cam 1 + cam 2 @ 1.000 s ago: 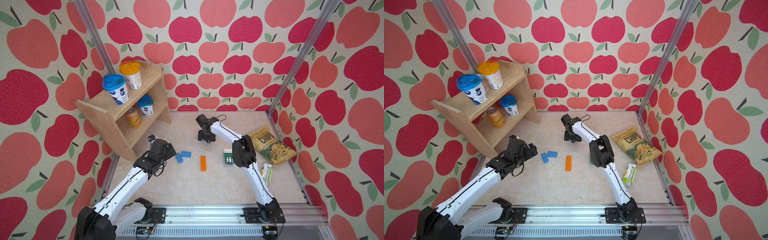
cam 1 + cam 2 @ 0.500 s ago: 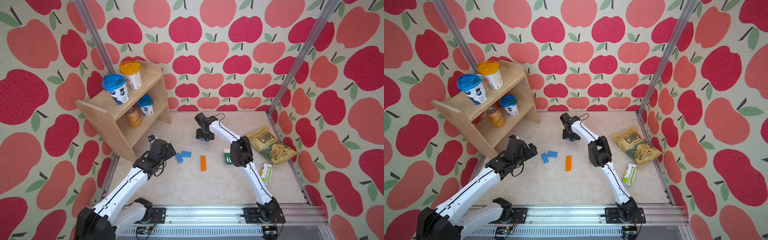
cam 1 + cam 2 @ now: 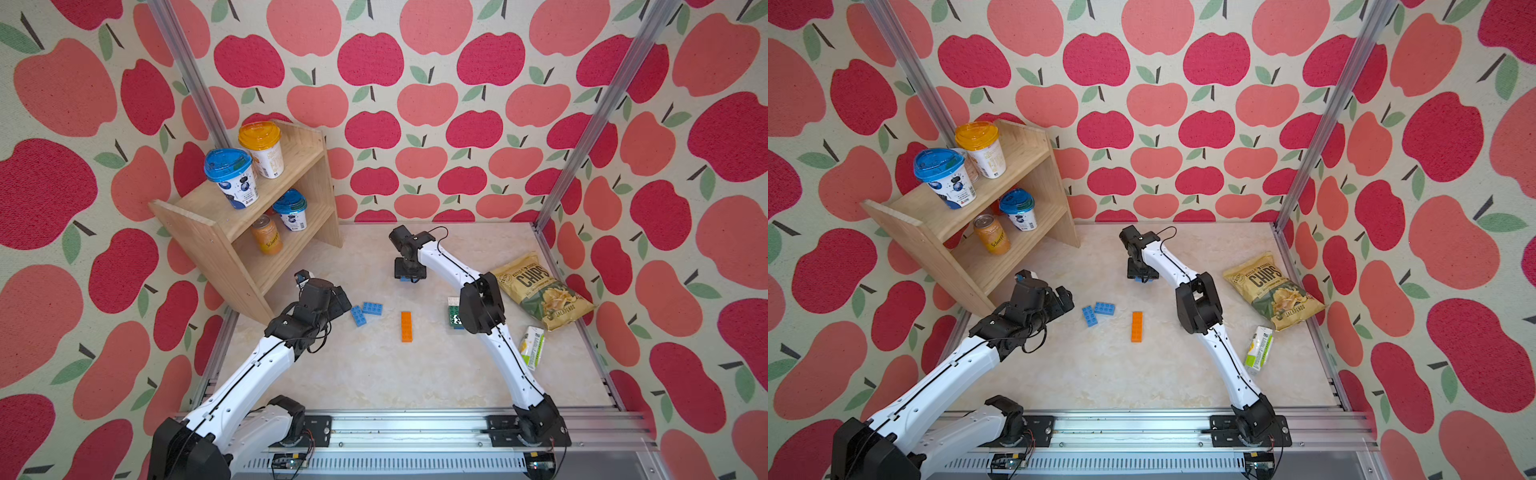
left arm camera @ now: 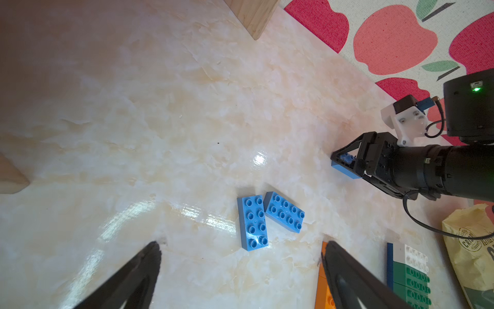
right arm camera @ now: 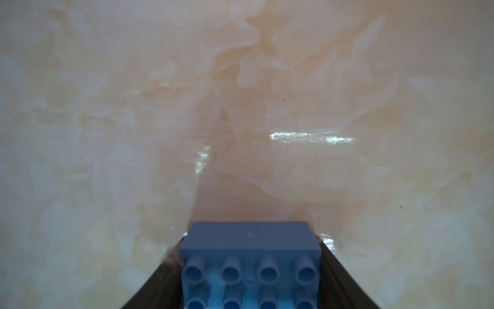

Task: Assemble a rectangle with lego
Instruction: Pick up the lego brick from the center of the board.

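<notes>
The counter (image 4: pixel 187 107) is glossy and smooth, marble-patterned, with bright glare patches. The lego (image 4: pixel 252 222) is smooth shiny plastic, as is the blue brick (image 5: pixel 251 254); the right claw (image 5: pixel 252 236) around it is matt black. The shelf (image 3: pixel 208 249) is pale bare-looking wood with visible grain. The walls (image 3: pixel 374 62) look like coarse woven cloth, the corner posts (image 3: pixel 189 75) brushed metal, the chips bag (image 3: pixel 540 291) crinkled film

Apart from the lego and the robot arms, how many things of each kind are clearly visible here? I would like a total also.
Cups with a blue lid: 2
Cup with an orange lid: 1
Drink can: 1
Chips bag: 1
Small green and white packet: 1
Wooden shelf: 1
Total: 7
</notes>
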You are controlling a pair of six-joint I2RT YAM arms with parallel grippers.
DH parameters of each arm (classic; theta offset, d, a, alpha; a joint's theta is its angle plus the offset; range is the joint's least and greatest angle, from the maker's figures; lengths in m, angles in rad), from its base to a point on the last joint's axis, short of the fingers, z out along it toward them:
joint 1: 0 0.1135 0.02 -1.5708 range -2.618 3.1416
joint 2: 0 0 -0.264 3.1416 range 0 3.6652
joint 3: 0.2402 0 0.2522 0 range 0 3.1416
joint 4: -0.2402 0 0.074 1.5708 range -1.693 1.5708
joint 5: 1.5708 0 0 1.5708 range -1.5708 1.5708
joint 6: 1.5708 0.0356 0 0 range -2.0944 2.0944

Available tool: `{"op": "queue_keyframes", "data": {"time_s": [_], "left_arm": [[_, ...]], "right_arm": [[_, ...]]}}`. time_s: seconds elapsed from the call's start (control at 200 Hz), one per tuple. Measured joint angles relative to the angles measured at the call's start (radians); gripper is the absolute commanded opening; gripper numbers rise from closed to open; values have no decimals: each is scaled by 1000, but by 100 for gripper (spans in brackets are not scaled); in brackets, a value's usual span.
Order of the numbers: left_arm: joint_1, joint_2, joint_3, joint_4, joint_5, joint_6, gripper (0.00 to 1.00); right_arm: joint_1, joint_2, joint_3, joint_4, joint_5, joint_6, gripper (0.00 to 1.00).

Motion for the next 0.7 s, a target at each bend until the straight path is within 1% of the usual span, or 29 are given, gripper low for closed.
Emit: {"op": "queue_keyframes", "data": {"time_s": [0.25,0.44,0.7], "left_arm": [[2,0,0,0,0,0,97],[2,0,0,0,0,0,97],[2,-18,0,0,-2,3,97]], "right_arm": [[3,-8,-13,7,0,-15,32],[23,-27,-43,23,6,-15,28],[89,-80,-108,15,17,4,28]]}}
